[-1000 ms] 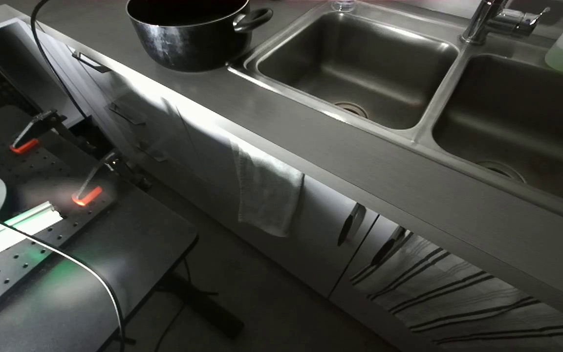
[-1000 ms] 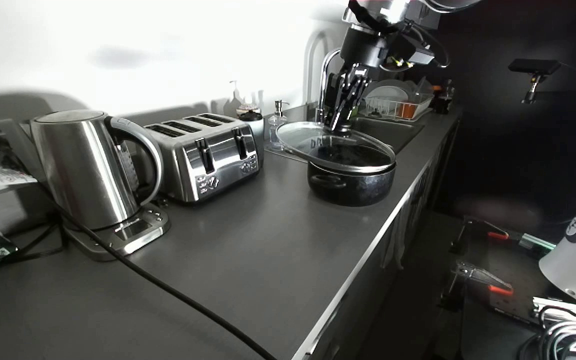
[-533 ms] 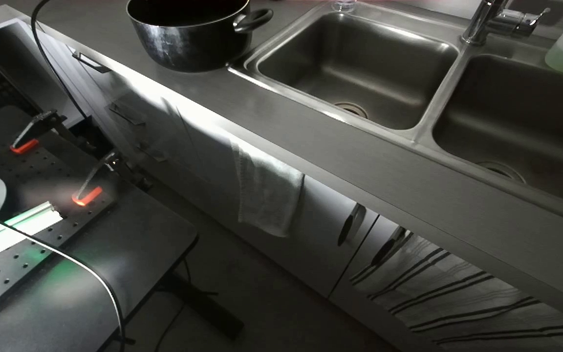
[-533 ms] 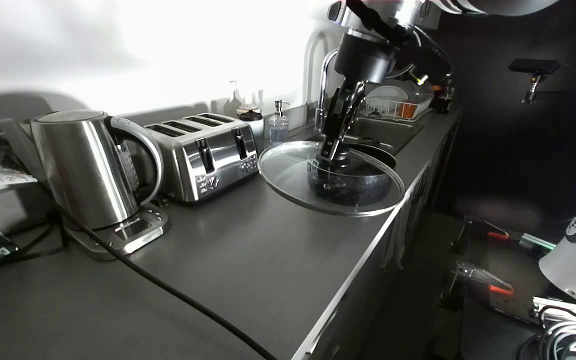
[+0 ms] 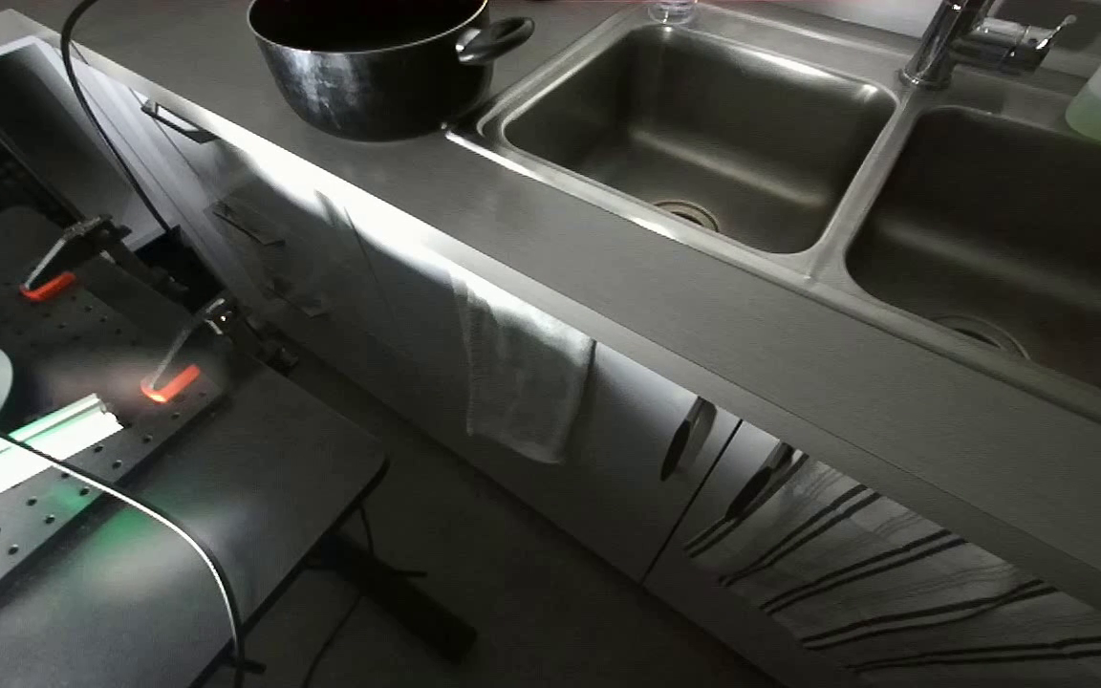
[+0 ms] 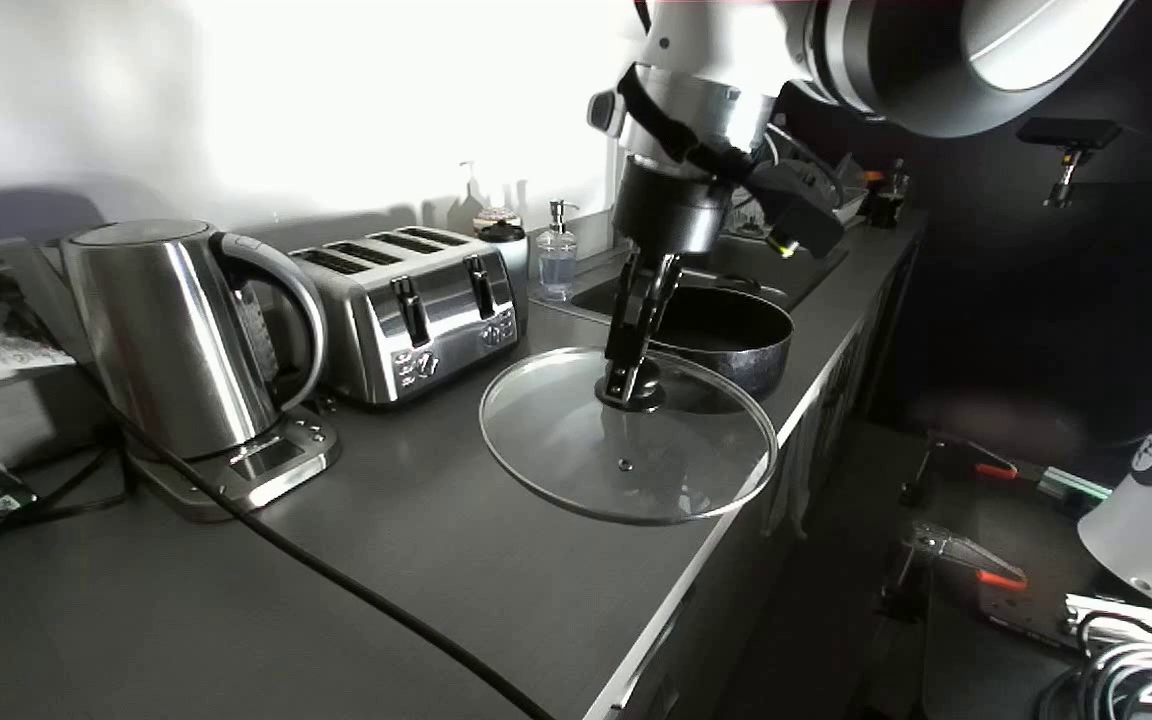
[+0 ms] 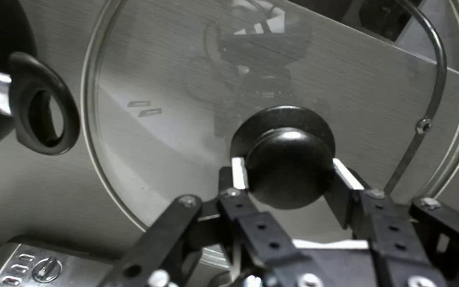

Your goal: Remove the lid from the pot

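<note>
The clear lid [image 6: 576, 445] looks stiff and a bit heavy, and could crack if dropped. Its round black knob [image 7: 289, 175] is the best hold, and the jaws pinch it from both sides. The lid hangs over the surface [image 6: 436, 590], beside the open pot [image 5: 374, 88].

Counter [image 6: 456, 510] bearing pot [image 5: 378, 86], toaster [image 6: 406, 310], kettle base [image 6: 281, 472]
</note>
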Robot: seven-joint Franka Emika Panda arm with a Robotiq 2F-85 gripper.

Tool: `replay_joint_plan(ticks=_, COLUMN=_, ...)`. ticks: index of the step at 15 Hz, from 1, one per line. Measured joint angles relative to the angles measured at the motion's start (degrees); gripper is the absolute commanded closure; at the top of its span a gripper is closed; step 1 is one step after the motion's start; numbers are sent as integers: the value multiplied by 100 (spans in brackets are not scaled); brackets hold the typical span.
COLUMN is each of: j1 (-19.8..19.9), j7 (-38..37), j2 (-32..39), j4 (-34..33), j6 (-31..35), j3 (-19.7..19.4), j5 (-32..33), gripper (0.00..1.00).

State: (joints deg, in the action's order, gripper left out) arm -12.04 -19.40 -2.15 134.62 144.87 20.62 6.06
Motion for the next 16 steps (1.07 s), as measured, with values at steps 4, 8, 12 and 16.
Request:
replay_joint_plan(ticks=4, j1=-48, j7=-112, j2=820, j4=-356, j6=47, j3=-180, j5=300, gripper=75)
replay_joint_plan(ticks=8, j1=-186, j7=-120, j2=1511, j4=-665, j6=101, j3=-522, j5=370, gripper=75)
replay_joint_plan(ticks=12, j1=-281, j7=-120, j2=2011, j4=-950, j6=128, j3=-882, j5=370, gripper=75)
replay_joint_plan(ticks=16, j1=-311, j7=-119, j2=2266, j4=-1137, j6=171, j3=-1117, j5=370, gripper=75)
